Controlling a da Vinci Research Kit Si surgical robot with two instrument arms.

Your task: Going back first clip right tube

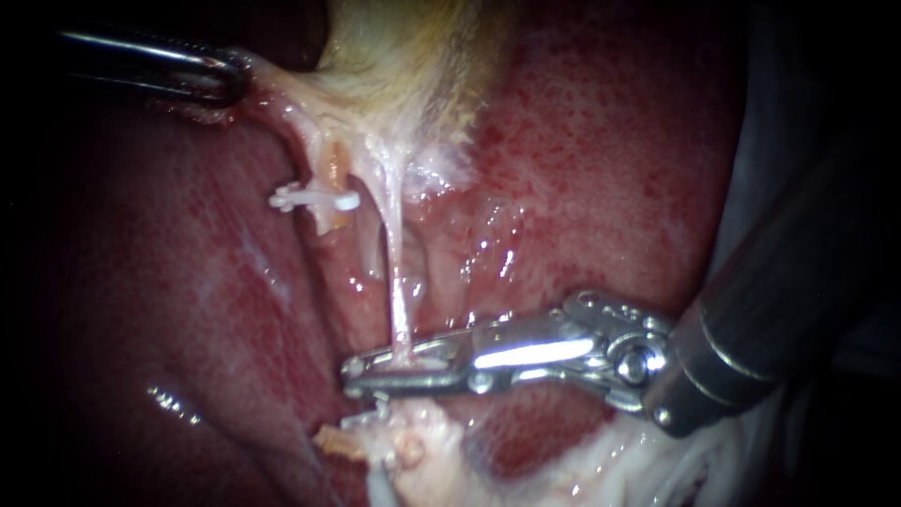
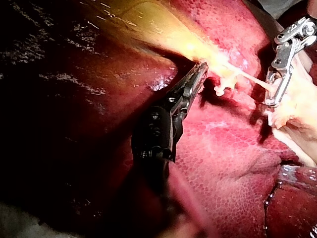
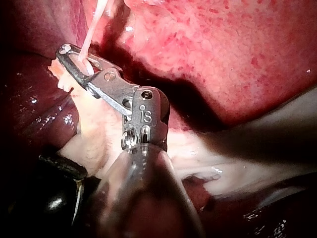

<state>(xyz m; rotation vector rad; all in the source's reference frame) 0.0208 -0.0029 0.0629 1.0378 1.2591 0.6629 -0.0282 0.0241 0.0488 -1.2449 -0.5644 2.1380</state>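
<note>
At the lower right of the endoscope frame, nearest the camera, the right instrument [image 1: 375, 368] reaches in across the wet liver [image 1: 610, 141]. Its hand is closed around the right tube [image 1: 396, 272], a thin pale strand that runs down the middle of the frame and meets the hand just above a lump of pale fatty tissue [image 1: 413, 451]. I cannot make out whether a clip sits inside the hand. Since the task is to withdraw from this tube, the hand probably has to open before it can slide off sideways without dragging the strand.

A little farther back, left of centre, a white clip [image 1: 314, 198] lies across the left tube [image 1: 330, 169], which is cut and hangs beside the right tube but apart from it.

Farthest away, in the upper left corner, the left instrument [image 1: 230, 77] has its hand clamped on pale tissue at the edge of the gallbladder [image 1: 404, 56]. This pull seems meant to lift the gallbladder off the liver, so that the right tube is stretched taut and easy to reach. The left wrist view shows the same grip, with the clipped tube just beside the hand.
</note>
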